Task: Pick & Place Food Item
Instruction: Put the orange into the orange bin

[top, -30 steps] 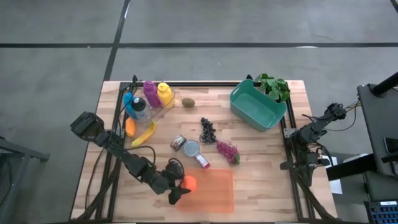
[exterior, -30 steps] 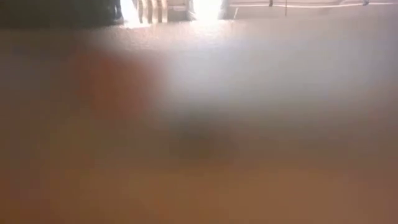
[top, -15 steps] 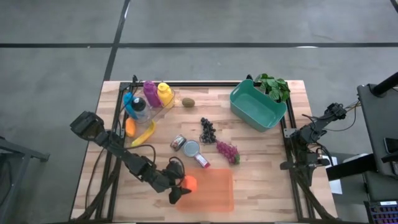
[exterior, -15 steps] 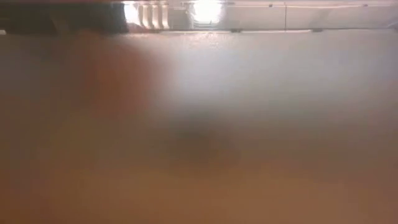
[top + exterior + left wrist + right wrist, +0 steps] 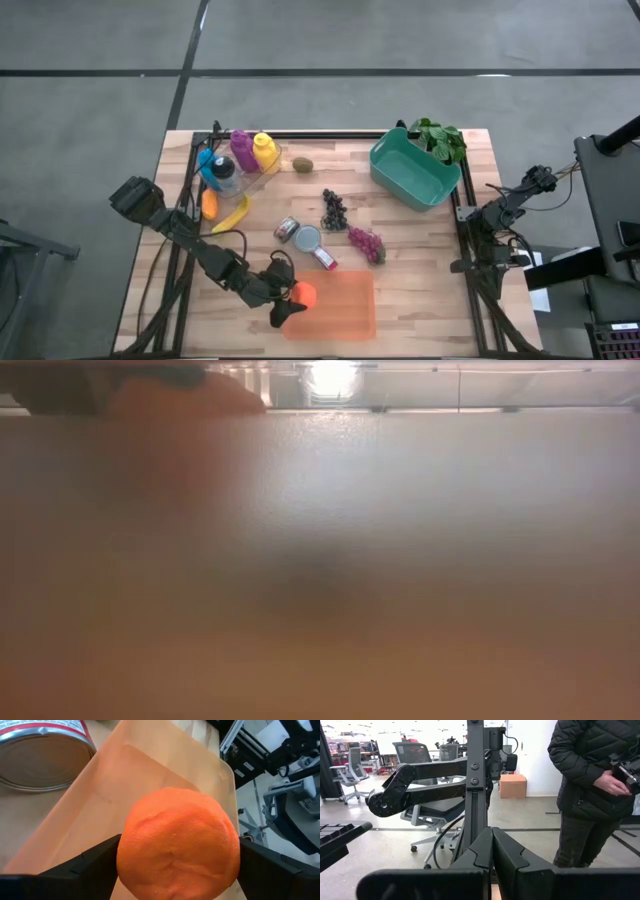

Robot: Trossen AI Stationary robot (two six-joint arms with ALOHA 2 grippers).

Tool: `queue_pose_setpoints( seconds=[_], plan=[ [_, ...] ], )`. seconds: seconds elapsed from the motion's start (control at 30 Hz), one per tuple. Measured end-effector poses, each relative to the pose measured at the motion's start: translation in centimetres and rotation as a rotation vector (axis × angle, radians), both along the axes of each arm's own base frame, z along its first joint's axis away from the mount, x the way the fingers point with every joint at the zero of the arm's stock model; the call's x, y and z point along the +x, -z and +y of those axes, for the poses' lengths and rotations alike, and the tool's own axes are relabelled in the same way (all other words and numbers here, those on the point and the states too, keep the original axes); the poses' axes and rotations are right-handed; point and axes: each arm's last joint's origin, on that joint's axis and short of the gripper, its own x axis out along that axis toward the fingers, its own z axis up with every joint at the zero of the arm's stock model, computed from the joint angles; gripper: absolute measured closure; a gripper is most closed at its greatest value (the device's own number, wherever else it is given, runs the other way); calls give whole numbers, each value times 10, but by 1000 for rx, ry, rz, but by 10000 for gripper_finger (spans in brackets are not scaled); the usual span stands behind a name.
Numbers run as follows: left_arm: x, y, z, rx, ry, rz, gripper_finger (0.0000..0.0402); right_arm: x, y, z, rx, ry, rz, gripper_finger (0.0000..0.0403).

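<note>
Left gripper [image 5: 291, 297] pinching orange [image 5: 177, 844] over orange tray [image 5: 345, 310]; low view blurred; right gripper [image 5: 492, 851] pressed together.

From overhead I get even, soft light on the table [image 5: 420, 290], shadows faint. My low view is a brown blur (only a bright glare along its upper strip). The orange [image 5: 177, 845] is sharp close up; the room behind is bright.

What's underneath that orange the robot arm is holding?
Under the orange, gripped by the left gripper, lies the translucent orange tray on the wooden table. The tray area directly below the fruit is hidden.
</note>
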Motion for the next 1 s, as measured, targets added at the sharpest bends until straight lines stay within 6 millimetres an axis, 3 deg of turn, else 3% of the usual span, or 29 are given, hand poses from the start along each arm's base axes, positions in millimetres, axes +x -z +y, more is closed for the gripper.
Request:
queue_pose_setpoints(
  seconds=[1.0],
  plan=[
    [-3, 5, 3, 37, -3, 53, 57, 0, 0, 0, 0, 0, 0, 395]
  ],
)
